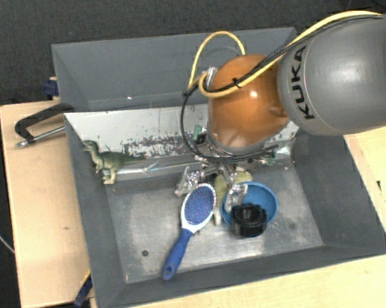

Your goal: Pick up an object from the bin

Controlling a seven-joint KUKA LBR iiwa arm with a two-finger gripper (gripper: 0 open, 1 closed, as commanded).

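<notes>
Bin (139,227) of grey metal, seen from above, with a KUKA arm reaching in from the view's right. The arm's orange wrist cover (243,104) is hanging over the back middle of the bin floor, and the tool (226,180) is sitting just beneath it, low among the things. The cover and the clutter are hiding its end, so whether it is open or closed cannot be told, and nothing is showing as gripped.

Two things are lying nearest. A blue hairbrush (195,216) is lying just below the tool in the view and slightly to the view's left. Its oval, white-rimmed head is pointing up toward the tool, and its long axis is running diagonally, the blue handle trailing away toward the lower left. A round blue cup (266,200) with a black cap-like piece (248,221) inside is sitting just below and to the view's right, its rim close beside the brush head. A green toy dinosaur (102,163) is standing well apart by the back left wall.

Judging from this layout, the brush head and the cup rim are about equally close, and a grip on the brush would probably need setting across that diagonal.
</notes>
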